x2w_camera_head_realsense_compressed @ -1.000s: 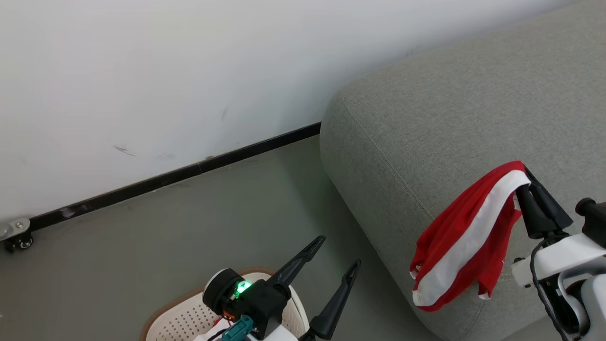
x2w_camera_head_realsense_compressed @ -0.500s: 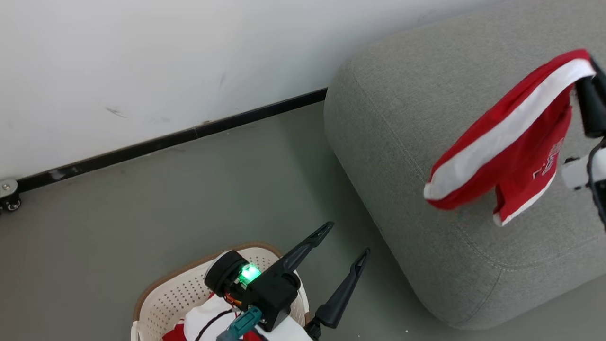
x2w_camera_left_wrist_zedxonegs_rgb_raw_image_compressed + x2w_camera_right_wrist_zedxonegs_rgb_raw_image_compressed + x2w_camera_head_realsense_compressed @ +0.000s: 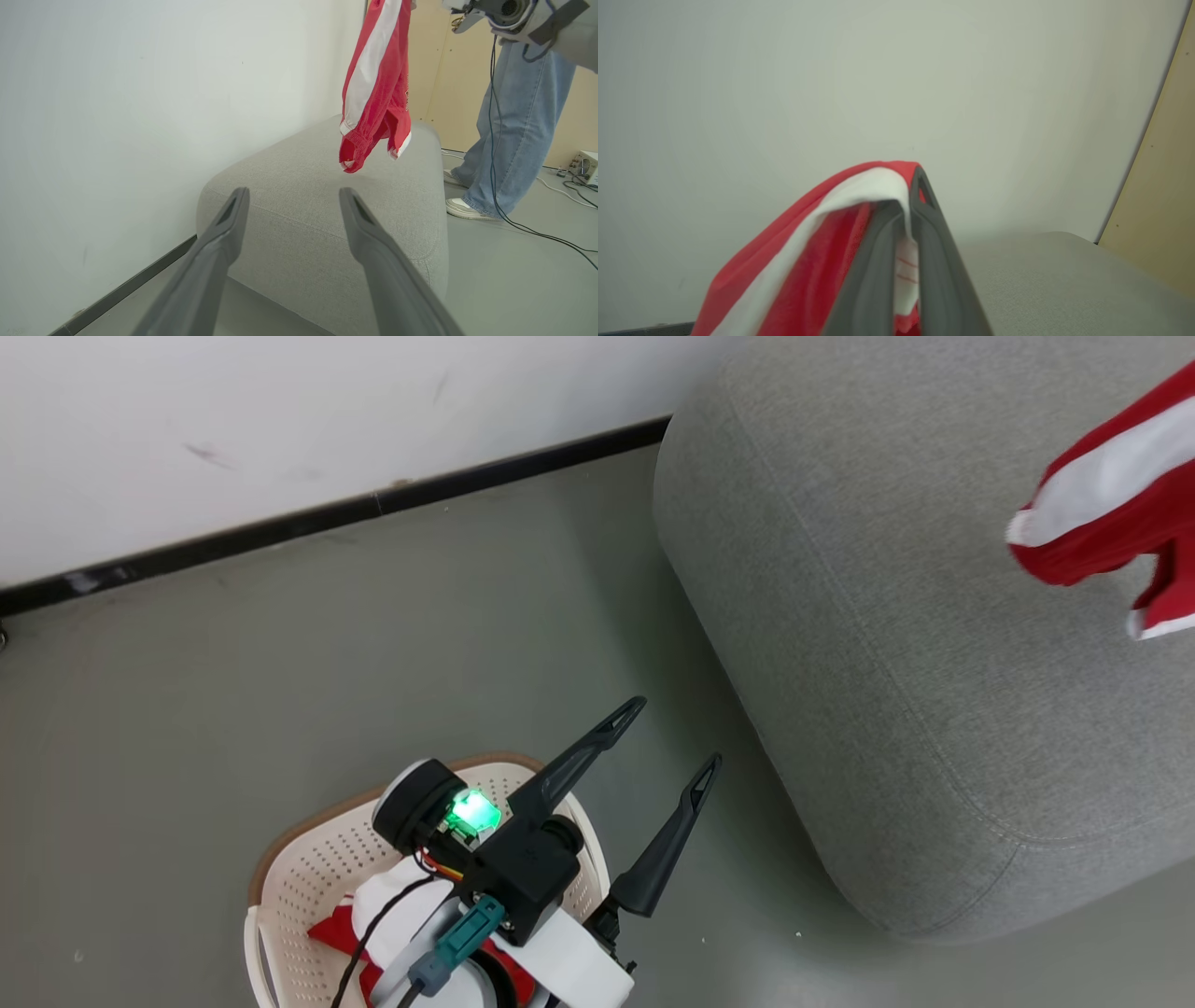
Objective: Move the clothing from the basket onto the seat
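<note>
A red garment with a broad white band (image 3: 1111, 495) hangs in the air above the grey seat (image 3: 887, 663). My right gripper (image 3: 911, 186) is shut on its top edge, and the cloth drapes down to the left of the fingers. From the left wrist the same garment (image 3: 373, 93) dangles clear of the seat (image 3: 303, 224). My left gripper (image 3: 672, 735) stands open and empty over the cream basket (image 3: 308, 859), pointing toward the seat. More red-and-white clothing (image 3: 329, 933) lies in the basket, partly hidden by my left arm.
A white wall with a black baseboard (image 3: 327, 513) runs behind the grey floor. A person in blue jeans (image 3: 514, 116) stands beyond the seat's far end, with cables (image 3: 551, 233) on the floor. A pale wood panel (image 3: 1157, 210) borders the wall.
The head view has tilted down and shifted. My right gripper has carried the garment from the seat's front edge up and farther over the seat. The left gripper stays open above the basket.
</note>
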Motion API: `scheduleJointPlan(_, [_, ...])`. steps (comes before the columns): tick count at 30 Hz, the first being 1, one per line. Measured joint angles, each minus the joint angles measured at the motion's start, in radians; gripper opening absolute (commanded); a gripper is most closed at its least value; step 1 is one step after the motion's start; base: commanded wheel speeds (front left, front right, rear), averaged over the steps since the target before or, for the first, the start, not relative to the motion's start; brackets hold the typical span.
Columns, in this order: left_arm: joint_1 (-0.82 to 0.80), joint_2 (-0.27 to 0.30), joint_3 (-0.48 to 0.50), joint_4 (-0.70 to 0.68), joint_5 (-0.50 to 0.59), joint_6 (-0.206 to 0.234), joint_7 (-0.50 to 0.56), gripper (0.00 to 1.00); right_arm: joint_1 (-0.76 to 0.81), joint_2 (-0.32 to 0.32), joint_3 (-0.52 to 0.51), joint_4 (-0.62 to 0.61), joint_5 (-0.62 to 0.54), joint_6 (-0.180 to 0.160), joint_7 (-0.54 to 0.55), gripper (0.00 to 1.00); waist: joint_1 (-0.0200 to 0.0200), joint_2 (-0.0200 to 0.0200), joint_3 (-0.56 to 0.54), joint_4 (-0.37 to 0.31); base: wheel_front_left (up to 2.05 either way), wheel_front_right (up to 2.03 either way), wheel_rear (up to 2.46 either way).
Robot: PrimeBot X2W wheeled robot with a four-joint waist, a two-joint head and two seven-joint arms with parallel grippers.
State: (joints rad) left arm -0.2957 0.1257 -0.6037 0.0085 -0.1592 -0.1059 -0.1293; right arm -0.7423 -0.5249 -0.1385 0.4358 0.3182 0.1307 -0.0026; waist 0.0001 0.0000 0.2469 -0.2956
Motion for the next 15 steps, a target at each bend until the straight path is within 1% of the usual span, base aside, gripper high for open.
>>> scheduleJointPlan(6, [-0.028,0.012,0.0,-0.031,0.014,0.0,0.022,1.0,-0.062,-0.024,-0.057,0.057,-0.012,0.0,0.0,0.0,0.0,0.0,0.046,0.015,0.0,0.0,0.0])
scheduleJointPlan(9, [-0.042,0.017,-0.001,-0.045,0.018,0.0,0.03,1.0,-0.098,-0.057,-0.078,0.092,-0.014,0.0,-0.008,0.0,0.0,0.0,0.067,0.024,0.0,0.0,0.0])
scheduleJointPlan(12, [-0.057,0.019,-0.002,-0.057,0.022,0.0,0.032,1.0,-0.133,-0.091,-0.087,0.117,-0.022,0.0,-0.033,0.0,-0.0001,0.0,0.086,0.033,0.0,0.0,0.0])
scheduleJointPlan(15, [-0.067,0.021,-0.006,-0.066,0.025,-0.001,0.033,1.0,-0.146,-0.094,-0.088,0.139,-0.035,0.0,-0.059,0.0,0.0,0.0,0.105,0.042,0.0,0.0,0.0])
